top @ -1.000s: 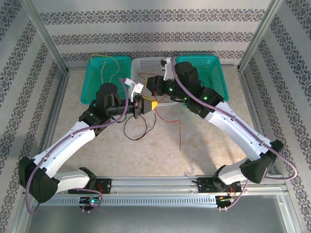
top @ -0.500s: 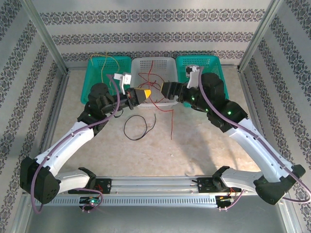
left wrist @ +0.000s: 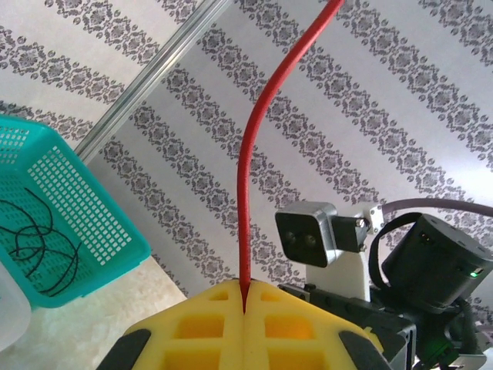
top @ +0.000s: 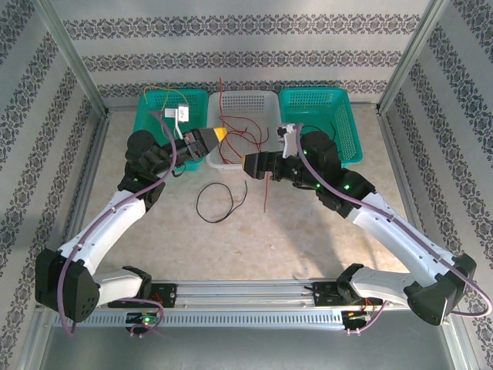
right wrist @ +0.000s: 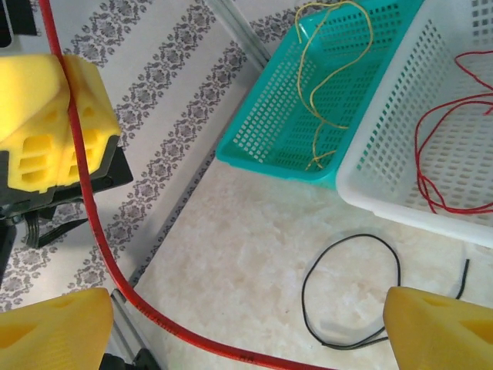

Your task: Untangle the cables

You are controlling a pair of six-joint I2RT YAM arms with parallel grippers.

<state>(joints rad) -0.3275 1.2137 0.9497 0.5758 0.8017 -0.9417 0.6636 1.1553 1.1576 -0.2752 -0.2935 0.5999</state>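
Red cable (left wrist: pixel 243 193): pinched in my left gripper (left wrist: pixel 244 304). My right gripper (right wrist: pixel 246 331): jaws wide apart. Black cable (right wrist: pixel 303 291) loose before white basket (right wrist: pixel 385 154).

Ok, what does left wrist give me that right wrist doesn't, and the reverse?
Left wrist, not right wrist: a teal basket holding black cables, and the right arm's camera. Right wrist, not left wrist: the other teal basket with a yellow cable, the white basket with red cables, a black loop on the table, and the open right pincer. Both: the red cable pinched in the shut left pincer's yellow pads.
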